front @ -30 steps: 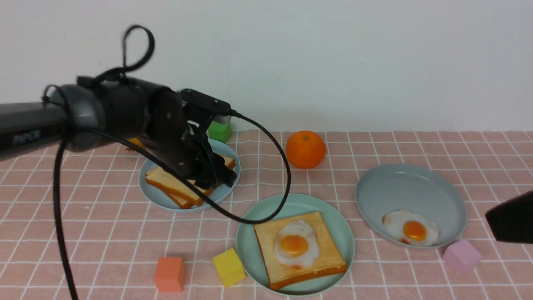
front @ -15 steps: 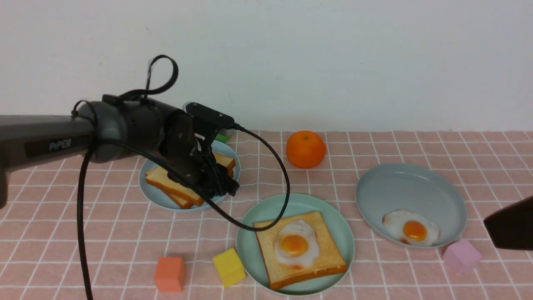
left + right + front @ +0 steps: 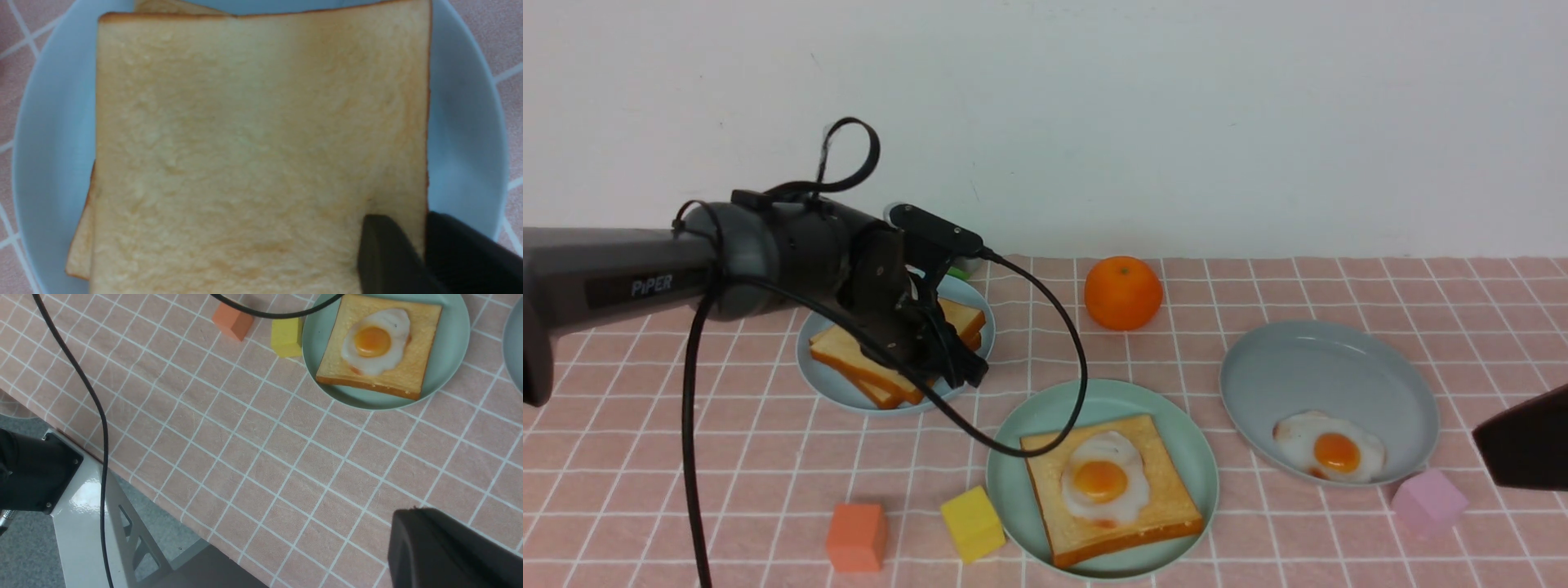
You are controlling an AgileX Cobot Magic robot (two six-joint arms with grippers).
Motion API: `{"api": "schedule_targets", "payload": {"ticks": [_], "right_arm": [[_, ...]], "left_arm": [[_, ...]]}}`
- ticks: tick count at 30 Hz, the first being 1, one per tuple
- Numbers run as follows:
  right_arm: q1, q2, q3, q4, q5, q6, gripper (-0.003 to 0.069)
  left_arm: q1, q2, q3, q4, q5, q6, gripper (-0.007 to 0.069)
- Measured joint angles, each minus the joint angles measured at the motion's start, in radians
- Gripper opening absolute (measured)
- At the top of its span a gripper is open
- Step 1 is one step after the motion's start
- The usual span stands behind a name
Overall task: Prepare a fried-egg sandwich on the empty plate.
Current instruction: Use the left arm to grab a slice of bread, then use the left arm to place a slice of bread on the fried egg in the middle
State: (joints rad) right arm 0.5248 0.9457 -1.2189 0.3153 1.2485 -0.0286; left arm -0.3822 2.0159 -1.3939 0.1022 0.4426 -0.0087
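The mint-green plate near the table's front middle holds a toasted bread slice with a fried egg on top. The right wrist view shows the same plate, slice and egg. More bread slices are stacked on a pale blue plate at the back left. My left gripper is down at that stack's right edge. In the left wrist view it is closing on the edge of the top bread slice. My right gripper hovers shut and holding nothing at the far right.
A grey-blue plate at the right holds a second fried egg. An orange sits behind the plates. Orange-red, yellow and pink cubes lie near the front. The left arm's cable loops over the mint-green plate.
My left arm has come down onto the bread stack on the pale blue plate, and its jaws are closing on the top slice's edge. The right gripper has stayed still.
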Motion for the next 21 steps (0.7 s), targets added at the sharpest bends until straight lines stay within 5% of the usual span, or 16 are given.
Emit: {"api": "schedule_targets", "payload": {"ticks": [3,21], "right_arm": [[0.000,0.000,0.000,0.017,0.000,0.000,0.0015],[0.000,-0.024,0.000,0.039,0.000,0.000,0.0018]], "left_arm": [[0.000,0.000,-0.001,-0.001,0.002,0.000,0.0017],[0.000,-0.167,-0.001,-0.008,0.050,0.000,0.0013]]}}
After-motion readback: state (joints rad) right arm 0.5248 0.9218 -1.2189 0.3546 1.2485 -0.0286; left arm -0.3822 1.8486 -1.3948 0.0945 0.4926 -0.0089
